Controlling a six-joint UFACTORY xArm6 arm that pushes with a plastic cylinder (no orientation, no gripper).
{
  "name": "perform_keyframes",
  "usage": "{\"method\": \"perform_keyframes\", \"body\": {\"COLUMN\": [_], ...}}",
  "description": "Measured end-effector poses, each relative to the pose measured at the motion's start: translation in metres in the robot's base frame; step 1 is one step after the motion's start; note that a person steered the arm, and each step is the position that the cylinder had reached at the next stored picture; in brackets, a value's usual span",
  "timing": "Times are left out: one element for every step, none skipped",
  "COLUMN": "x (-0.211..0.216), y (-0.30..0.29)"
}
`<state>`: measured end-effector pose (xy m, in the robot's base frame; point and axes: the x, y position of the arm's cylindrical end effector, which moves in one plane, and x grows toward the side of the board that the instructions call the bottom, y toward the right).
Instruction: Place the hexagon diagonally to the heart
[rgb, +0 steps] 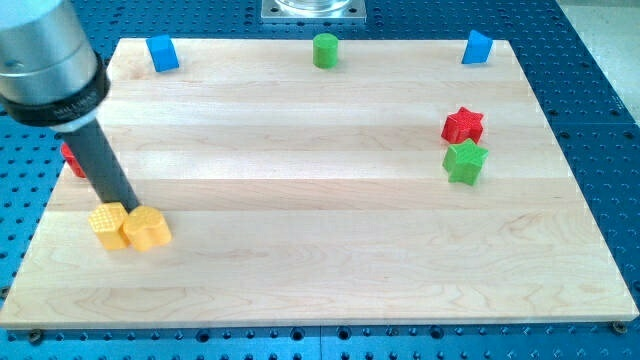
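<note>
A yellow hexagon (107, 226) lies near the board's lower left, touching a yellow heart (147, 229) on its right. My tip (126, 207) sits just above the seam between the two, at their top edges. The dark rod rises up and left from there to the grey arm body at the view's top left.
A red block (72, 159) is partly hidden behind the rod at the left edge. Blue blocks (163, 53) (478, 47) and a green cylinder (325, 50) line the top edge. A red star (463, 126) and a green star (465, 161) sit at the right.
</note>
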<state>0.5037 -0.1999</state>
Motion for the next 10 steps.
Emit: {"method": "perform_keyframes", "body": {"x": [0.010,0.040,0.053,0.062,0.062,0.062,0.060,0.048,0.045,0.045], "y": [0.047,0.045,0.043,0.003,-0.002,-0.022,-0.050,-0.065,-0.010,0.075]}}
